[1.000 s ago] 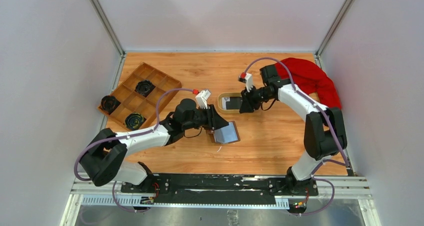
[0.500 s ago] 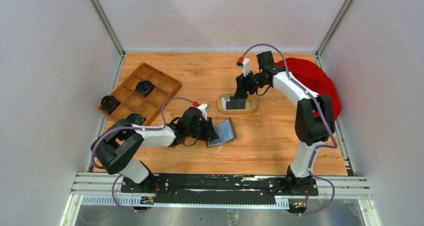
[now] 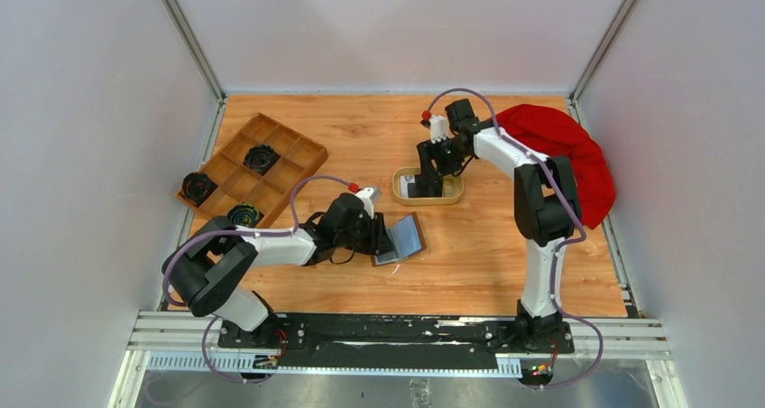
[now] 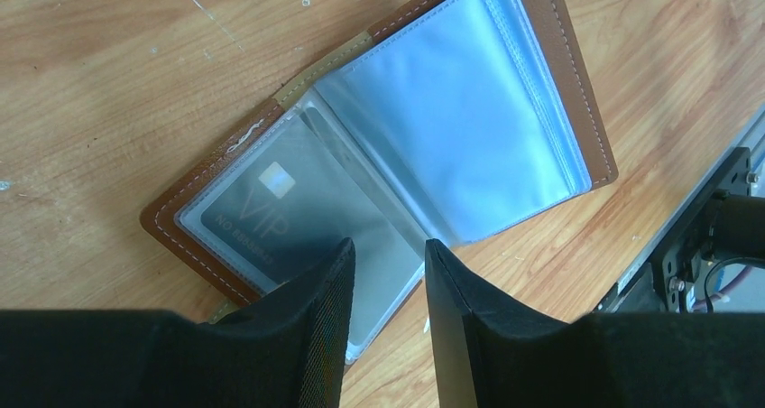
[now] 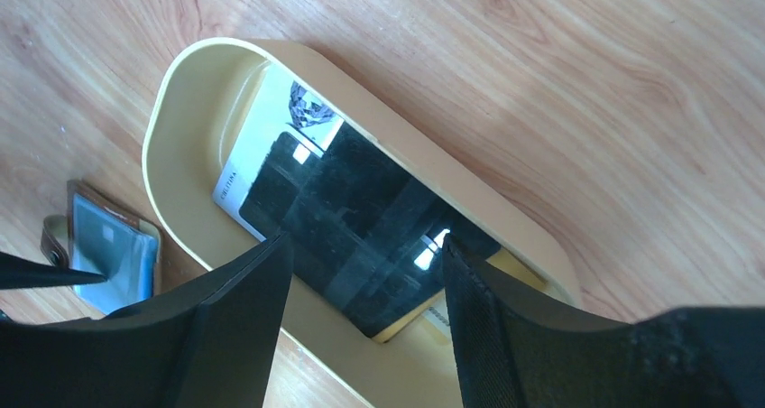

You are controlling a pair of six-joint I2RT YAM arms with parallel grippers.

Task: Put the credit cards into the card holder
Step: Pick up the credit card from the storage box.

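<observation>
The brown card holder (image 3: pixel 403 239) lies open on the table, its clear sleeves showing (image 4: pixel 451 110). A dark card marked VIP (image 4: pixel 271 218) sits inside its left sleeve. My left gripper (image 4: pixel 388 245) is low over the holder's near edge (image 3: pixel 383 236), jaws a narrow gap apart, nothing clamped between them. My right gripper (image 5: pixel 364 245) hangs open just above the oval tan dish (image 5: pixel 180 155), also seen from the top (image 3: pixel 431 178). A black credit card (image 5: pixel 361 218) lies in the dish on a whitish printed card (image 5: pixel 271 128).
A wooden compartment tray (image 3: pixel 271 142) with black round parts (image 3: pixel 262 158) stands at the back left. A red cloth (image 3: pixel 564 151) lies at the back right. Grey walls close in three sides. The holder shows in the right wrist view (image 5: pixel 108 245), left of the dish.
My right gripper swung back, then settled over the dish, hiding most of the cards from above. My left arm dropped lower at the holder, whose right flap tilted up, then held still.
</observation>
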